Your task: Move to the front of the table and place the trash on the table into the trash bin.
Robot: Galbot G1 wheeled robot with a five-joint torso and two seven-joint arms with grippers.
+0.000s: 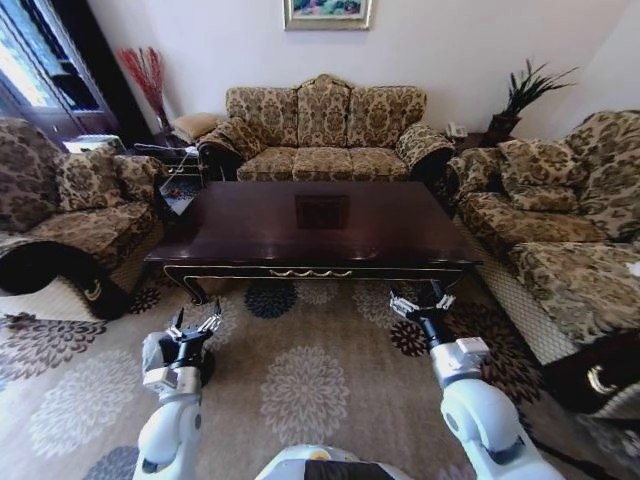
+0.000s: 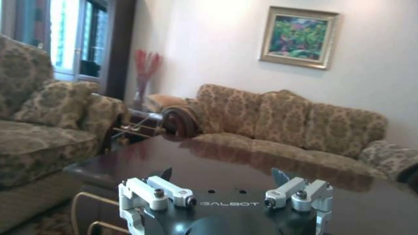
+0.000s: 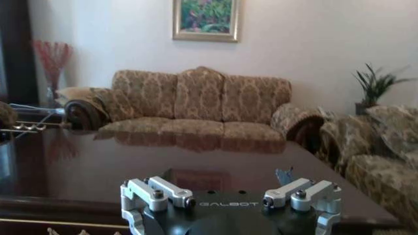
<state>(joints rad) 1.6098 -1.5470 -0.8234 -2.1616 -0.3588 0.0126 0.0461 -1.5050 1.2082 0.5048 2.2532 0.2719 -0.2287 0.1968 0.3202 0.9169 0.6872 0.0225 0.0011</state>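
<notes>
Currently the coffee table (image 1: 400,225) lies just ahead, trash-free; left gripper (image 1: 195,325) and right gripper (image 1: 420,300) hover wide open, holding nothing. Risk: further advance may strike its edge.

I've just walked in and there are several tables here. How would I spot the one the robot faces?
Find the three-seat patterned sofa under the framed painting on the far wall. Directly before it stands the coffee table, with the left pincer and right pincer held low at its near edge. Unlike the small side table nearby, it is large, low, glossy dark reddish-brown, with the painting reflected in its top.
</notes>
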